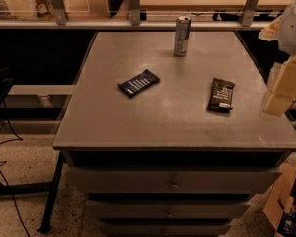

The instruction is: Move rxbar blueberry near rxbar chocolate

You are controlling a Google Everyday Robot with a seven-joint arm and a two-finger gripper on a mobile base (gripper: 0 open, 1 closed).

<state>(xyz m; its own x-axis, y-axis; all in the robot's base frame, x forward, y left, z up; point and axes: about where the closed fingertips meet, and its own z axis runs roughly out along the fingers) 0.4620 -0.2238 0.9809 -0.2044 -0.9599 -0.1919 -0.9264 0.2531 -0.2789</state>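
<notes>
The rxbar blueberry (138,82), a slim navy-blue bar with white lettering, lies at an angle on the left-centre of the grey table (177,122). The rxbar chocolate (221,95), in a black-brown wrapper, lies flat on the right side, about a bar's length or more from the blue one. My gripper (278,101), a cream-coloured piece, hangs at the table's right edge, just right of the chocolate bar and far from the blueberry bar. It holds nothing that I can see.
A silver drink can (182,35) stands upright near the table's back edge. Drawers (173,181) sit under the tabletop. A shelf rail with posts (134,6) runs behind. A cardboard box (288,206) stands on the floor at the lower right, cables at the left.
</notes>
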